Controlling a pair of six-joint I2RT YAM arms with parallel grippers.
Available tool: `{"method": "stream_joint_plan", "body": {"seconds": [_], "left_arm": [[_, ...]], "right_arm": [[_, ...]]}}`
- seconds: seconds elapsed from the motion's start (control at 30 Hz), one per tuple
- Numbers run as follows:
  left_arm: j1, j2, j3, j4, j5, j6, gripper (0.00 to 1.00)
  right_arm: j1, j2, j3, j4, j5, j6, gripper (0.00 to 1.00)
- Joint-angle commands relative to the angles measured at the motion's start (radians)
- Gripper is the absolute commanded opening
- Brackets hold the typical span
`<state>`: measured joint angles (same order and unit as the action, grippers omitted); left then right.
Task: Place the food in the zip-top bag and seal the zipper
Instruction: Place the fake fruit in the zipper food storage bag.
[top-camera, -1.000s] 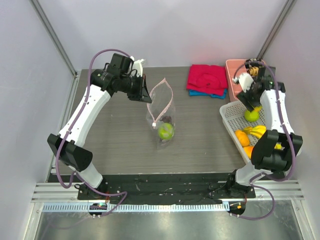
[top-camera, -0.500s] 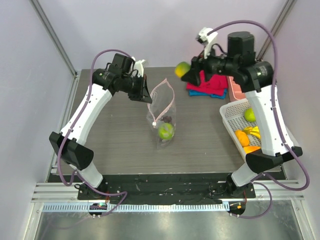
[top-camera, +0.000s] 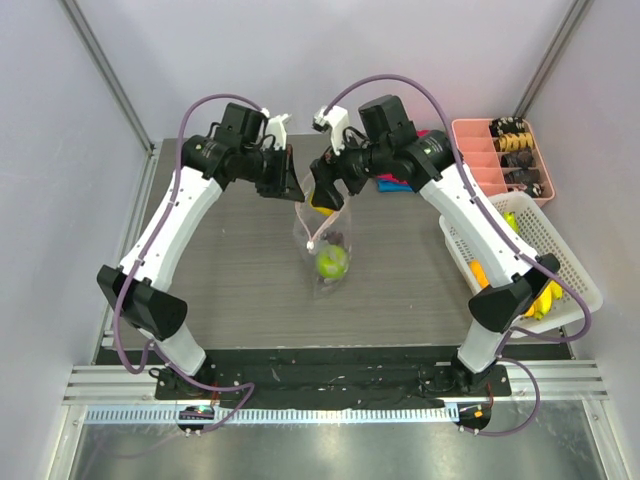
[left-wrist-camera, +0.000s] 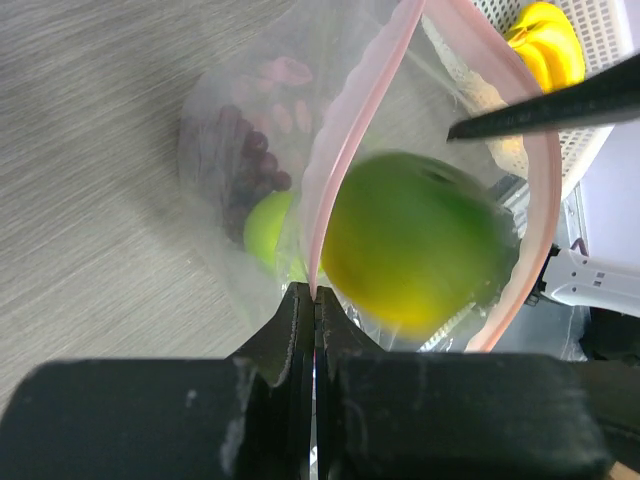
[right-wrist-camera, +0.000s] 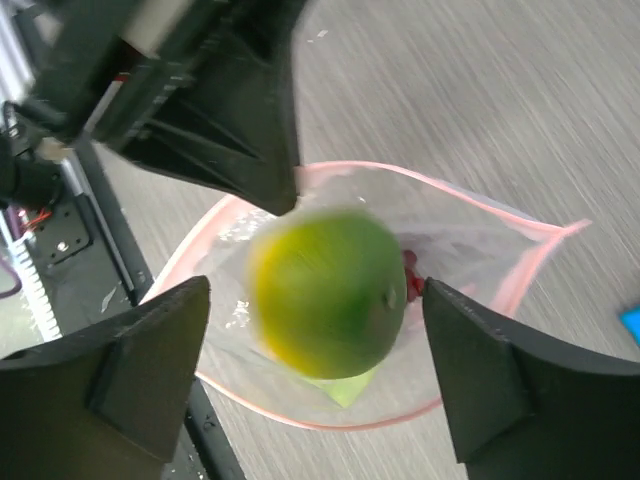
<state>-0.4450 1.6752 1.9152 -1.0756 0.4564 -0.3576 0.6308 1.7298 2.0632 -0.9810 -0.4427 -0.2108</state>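
Note:
The clear zip-top bag (top-camera: 325, 240) stands on the table with its mouth held wide. My left gripper (left-wrist-camera: 315, 300) is shut on the pink zipper (left-wrist-camera: 345, 150) at the near rim. Inside lie a round green fruit (top-camera: 332, 262) and a dark grape bunch (left-wrist-camera: 245, 170). My right gripper (right-wrist-camera: 315, 340) hangs open right over the mouth. A blurred green-yellow fruit (right-wrist-camera: 325, 295) sits between its fingers, with a gap on each side, inside the zipper loop (right-wrist-camera: 520, 270). From the left wrist, that fruit (left-wrist-camera: 415, 255) fills the mouth.
A white mesh basket (top-camera: 560, 240) at the right edge holds yellow bananas (top-camera: 545, 300) and an orange (top-camera: 480, 272). Behind it stands a pink compartment tray (top-camera: 500, 160). A red cloth (top-camera: 395, 180) lies partly hidden behind my right arm.
My right arm swung from the basket to above the bag mouth carrying the green-yellow fruit, and its jaws have widened off the fruit. My left gripper kept hold of the zipper.

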Motion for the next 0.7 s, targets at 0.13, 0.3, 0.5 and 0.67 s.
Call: {"method": "stream_joint_plan", "body": {"seconds": [0.13,0.3,0.5,0.67], "left_arm": [[-0.001,-0.012,0.102,-0.041,-0.07,0.063,0.0],[-0.003,-0.023,0.103,-0.067,-0.067,0.086,0.0],[-0.003,-0.022,0.123,-0.089,-0.058,0.101,0.0],[-0.003,-0.022,0.125,-0.084,-0.048,0.098,0.0]], "right_arm": [[0.001,-0.09,0.035,0.025,0.137,-0.016,0.99],[-0.15,-0.16,-0.024,0.01,0.107,0.011,1.0],[-0.524,-0.21,-0.168,-0.019,-0.051,-0.016,1.0],[-0.88,-0.211,-0.336,-0.016,-0.039,-0.105,0.97]]}}
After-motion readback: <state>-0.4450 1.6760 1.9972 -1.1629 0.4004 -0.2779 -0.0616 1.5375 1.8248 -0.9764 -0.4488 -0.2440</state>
